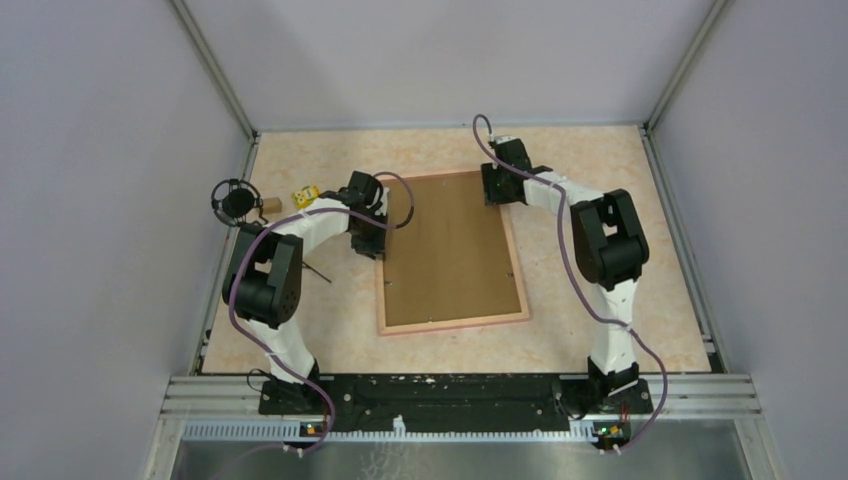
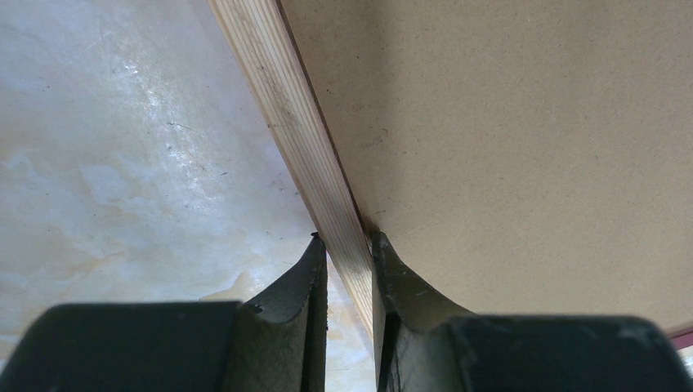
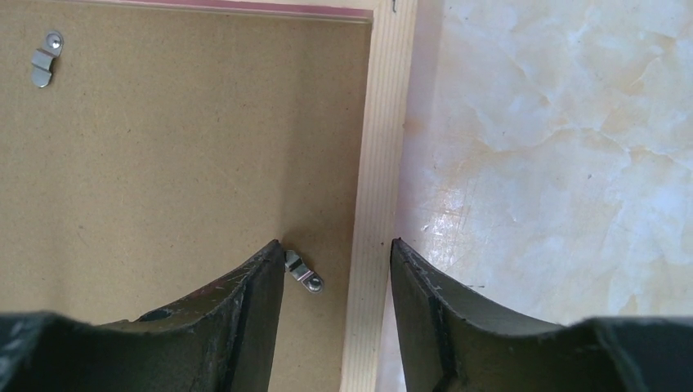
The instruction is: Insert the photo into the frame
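The left tool [image 2: 347, 241] is pinching the left rail of the thin salmon-pink rectangular picture frame [image 2: 302, 139], one finger outside the rail and one inside against the flat brown cardboard backing board [image 2: 507, 122]. The right tool [image 3: 337, 245] is standing spread, straddling the opposite rail [image 3: 377, 163] without touching it. Its outer finger is hanging over the pale marbled tabletop [image 3: 556, 147], and its inner finger is hovering over the board just beside a small silver metal turn clip [image 3: 302, 272].

The frame is lying back-up between the two tools, filled by the board. The photo is not showing in any view, so it is impossible to tell whether it is lying under the board.

The step appears to be taking a two-sided hold on the frame. To do it well, the right tool should be coming straight down so the rail is sitting centred between its fingers. The inner finger should be landing clear of the clip rather than on it, or it could be knocking the clip loose. The left tool should be holding steady so the frame is not skewing.
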Controlling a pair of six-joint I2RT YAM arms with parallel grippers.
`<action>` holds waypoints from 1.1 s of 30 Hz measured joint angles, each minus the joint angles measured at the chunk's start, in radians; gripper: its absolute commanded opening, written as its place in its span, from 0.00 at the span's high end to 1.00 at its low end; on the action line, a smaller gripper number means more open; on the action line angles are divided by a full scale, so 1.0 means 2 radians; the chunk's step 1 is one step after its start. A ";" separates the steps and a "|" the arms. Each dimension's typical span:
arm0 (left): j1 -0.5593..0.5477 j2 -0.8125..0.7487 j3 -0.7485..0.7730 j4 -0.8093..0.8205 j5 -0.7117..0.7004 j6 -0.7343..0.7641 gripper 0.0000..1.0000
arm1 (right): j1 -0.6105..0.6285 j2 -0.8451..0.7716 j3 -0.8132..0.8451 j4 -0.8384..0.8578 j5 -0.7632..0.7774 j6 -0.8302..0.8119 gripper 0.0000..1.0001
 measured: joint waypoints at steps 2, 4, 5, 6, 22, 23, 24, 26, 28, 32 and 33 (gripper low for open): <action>0.000 0.000 0.000 0.000 0.000 0.000 0.95 | 0.000 0.000 -0.001 0.001 -0.002 -0.004 0.50; 0.000 0.000 0.000 0.000 0.000 0.000 0.95 | 0.000 -0.001 -0.001 0.000 -0.003 -0.006 0.50; 0.000 0.000 0.000 0.000 0.000 0.000 0.95 | 0.000 -0.001 -0.002 0.000 -0.004 -0.008 0.50; 0.000 0.000 0.000 0.000 0.000 0.000 0.95 | 0.000 -0.003 -0.004 0.002 -0.004 -0.008 0.50; 0.000 0.000 0.000 0.000 0.000 0.000 0.95 | -0.004 -0.011 -0.016 0.002 0.014 0.008 0.81; 0.000 0.000 0.000 0.000 0.000 0.000 0.95 | -0.004 -0.011 -0.016 0.003 0.018 0.012 0.82; 0.000 0.000 0.000 0.000 0.001 0.000 0.95 | -0.004 -0.011 -0.016 0.004 0.021 0.014 0.84; 0.000 0.000 0.000 0.000 0.001 0.000 0.95 | -0.003 -0.011 -0.016 0.003 0.028 0.020 0.86; 0.000 0.000 0.000 0.000 0.001 0.000 0.95 | -0.002 -0.011 -0.015 0.001 0.034 0.026 0.86; 0.000 0.000 0.000 0.000 0.001 0.000 0.95 | 0.002 -0.010 -0.013 -0.006 0.048 0.041 0.94; 0.000 0.000 0.000 -0.001 0.001 0.000 0.95 | 0.003 -0.010 -0.013 -0.006 0.051 0.044 0.97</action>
